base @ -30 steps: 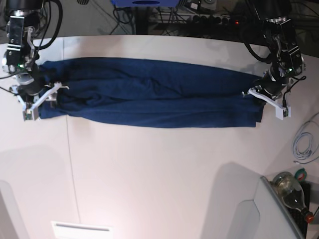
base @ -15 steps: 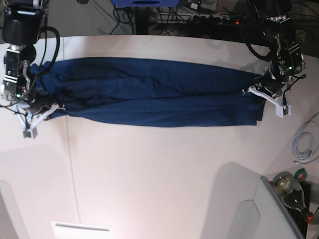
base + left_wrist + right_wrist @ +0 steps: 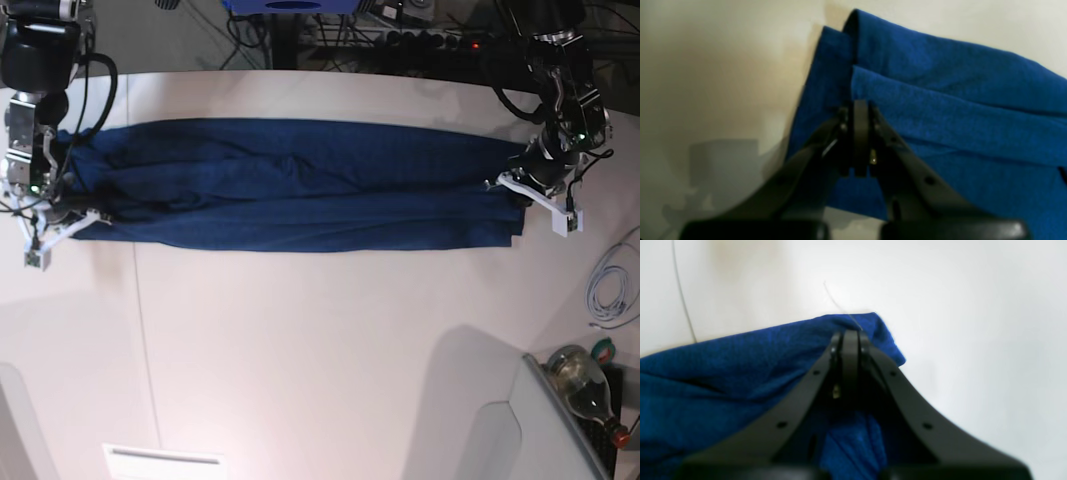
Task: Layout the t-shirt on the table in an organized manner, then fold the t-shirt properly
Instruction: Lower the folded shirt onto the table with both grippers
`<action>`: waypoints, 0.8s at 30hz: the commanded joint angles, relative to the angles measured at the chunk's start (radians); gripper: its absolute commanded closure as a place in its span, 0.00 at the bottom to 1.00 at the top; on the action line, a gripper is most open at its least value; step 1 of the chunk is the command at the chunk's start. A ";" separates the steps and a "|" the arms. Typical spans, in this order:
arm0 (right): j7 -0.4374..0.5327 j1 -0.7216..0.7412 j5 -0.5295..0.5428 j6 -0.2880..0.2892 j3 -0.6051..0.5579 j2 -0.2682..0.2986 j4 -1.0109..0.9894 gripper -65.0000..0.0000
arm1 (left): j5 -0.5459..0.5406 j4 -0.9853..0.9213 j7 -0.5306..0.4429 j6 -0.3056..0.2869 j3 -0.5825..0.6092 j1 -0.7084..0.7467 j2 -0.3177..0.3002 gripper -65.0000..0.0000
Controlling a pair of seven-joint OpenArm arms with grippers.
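Observation:
The dark navy t-shirt (image 3: 300, 185) lies as a long band across the far half of the white table (image 3: 320, 350), with lengthwise creases. At the band's end on the base view's right, my left gripper (image 3: 535, 203) is shut on it. The left wrist view shows the left gripper (image 3: 860, 106) pinching a layered fold of the t-shirt (image 3: 957, 110). My right gripper (image 3: 62, 232) is shut on the opposite end. In the right wrist view the right gripper (image 3: 850, 335) clamps a corner of the t-shirt (image 3: 723, 373) just above the table (image 3: 973, 323).
A coiled grey cable (image 3: 610, 285) lies near the table's right edge. A glass bottle (image 3: 585, 385) stands at the lower right beside a grey panel (image 3: 500, 430). Cables and a power strip (image 3: 400, 38) run behind the far edge. A white label (image 3: 165, 462) sits at the front.
My right gripper went from open to shut on the t-shirt's end and drew it outward, toward the base view's left. The band now lies longer and flatter. The left gripper kept its hold.

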 commanded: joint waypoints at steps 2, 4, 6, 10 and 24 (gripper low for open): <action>0.036 -0.010 0.002 -0.009 0.004 0.011 0.072 0.99 | -0.006 0.015 -0.020 0.000 -0.003 -0.007 -0.013 1.00; 0.073 -0.042 0.003 -0.009 0.003 0.004 0.151 0.99 | -0.006 0.021 -0.020 0.000 -0.003 -0.009 -0.013 1.00; 0.091 -0.079 0.003 -0.009 0.003 -0.019 0.233 0.99 | -0.006 0.022 -0.020 0.000 -0.003 -0.009 -0.013 1.00; 0.050 -0.119 0.000 -0.009 -0.043 -0.028 0.362 0.99 | -0.006 0.022 -0.020 0.000 -0.003 -0.009 -0.013 1.00; -0.055 -0.214 0.003 -0.009 -0.186 -0.025 0.408 0.99 | -0.006 0.022 -0.020 0.000 -0.003 -0.015 -0.013 1.00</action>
